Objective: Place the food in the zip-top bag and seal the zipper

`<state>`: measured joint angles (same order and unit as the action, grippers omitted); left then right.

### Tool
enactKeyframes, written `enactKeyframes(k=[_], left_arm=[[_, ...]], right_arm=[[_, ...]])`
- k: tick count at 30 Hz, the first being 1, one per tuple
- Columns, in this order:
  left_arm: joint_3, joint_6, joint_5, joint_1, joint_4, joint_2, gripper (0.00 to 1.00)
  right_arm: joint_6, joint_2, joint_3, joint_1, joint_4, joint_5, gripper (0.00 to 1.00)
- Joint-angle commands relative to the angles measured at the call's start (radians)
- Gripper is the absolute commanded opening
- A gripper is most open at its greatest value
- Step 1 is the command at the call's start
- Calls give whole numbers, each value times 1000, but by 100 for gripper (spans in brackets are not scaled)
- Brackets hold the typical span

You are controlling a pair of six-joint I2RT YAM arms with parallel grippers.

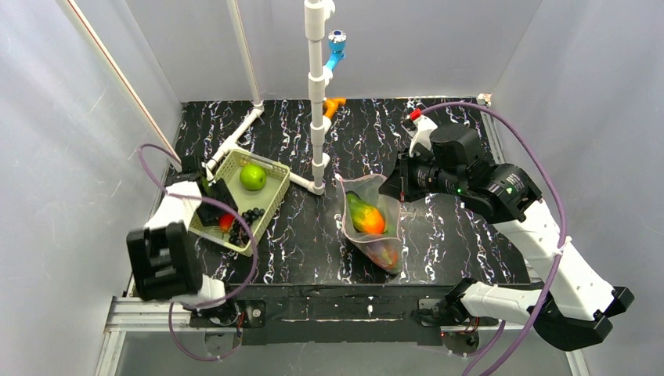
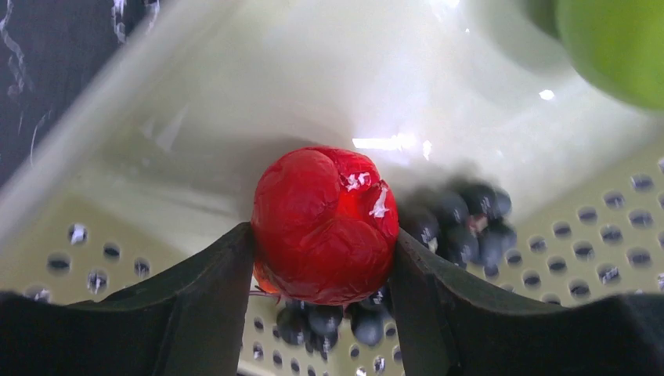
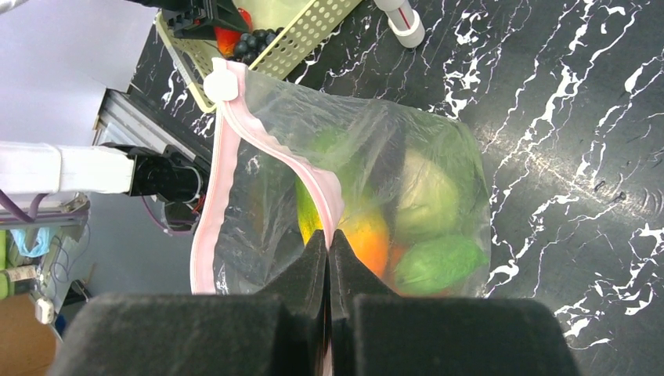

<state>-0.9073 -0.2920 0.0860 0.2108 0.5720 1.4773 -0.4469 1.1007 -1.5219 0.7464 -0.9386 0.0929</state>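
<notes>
One pincer nose-down around red fruit

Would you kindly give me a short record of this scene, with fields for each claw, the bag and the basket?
left claw: in the basket, closed on the red fruit
right claw: shut, pinching the zipper
zip-top bag: mouth open, unsealed; mango and green pieces inside
also in basket: green fruit, dark grapes
</notes>
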Motion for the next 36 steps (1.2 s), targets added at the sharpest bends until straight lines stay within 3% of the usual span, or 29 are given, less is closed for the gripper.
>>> enactKeyframes(k=[1, 5, 9, 13, 16, 18, 23, 26, 31, 34, 36], left_arm=[[-2, 17, -62, -83, 30, -346, 14], [-113, -23, -36, -131, 121, -455, 12], [-243, -119, 112, -153, 201, -531, 10], [-260, -368, 489, -232, 50, -592, 9], [-236, -504, 548, -368, -116, -609, 9], [-268, -536, 439, -637, -222, -603, 9], [-286, -559, 374, -921, -417, -546, 8], [-329, -509, 326, -1078, -455, -477, 8], [-376, -407, 279, -1233, -472, -383, 8], [-348, -359, 214, -1269, -507, -366, 9], [-284, -325, 133, -1274, -557, -384, 15]], right_arm=[[-15, -40, 1, -1, 87, 31, 1], [-22, -49, 20, -1, 91, 25, 1], [-30, -49, 27, -1, 104, 32, 1], [-27, -36, 17, -1, 108, 36, 1], [-25, -28, 10, -1, 110, 39, 1], [-21, -13, 1, -1, 110, 41, 1], [-27, -13, 8, 0, 118, 48, 1], [-28, -12, 8, 0, 114, 44, 1], [-28, -19, 1, 0, 110, 38, 1], [-27, -33, 3, -1, 115, 31, 1], [-31, -43, 4, -1, 119, 34, 1]])
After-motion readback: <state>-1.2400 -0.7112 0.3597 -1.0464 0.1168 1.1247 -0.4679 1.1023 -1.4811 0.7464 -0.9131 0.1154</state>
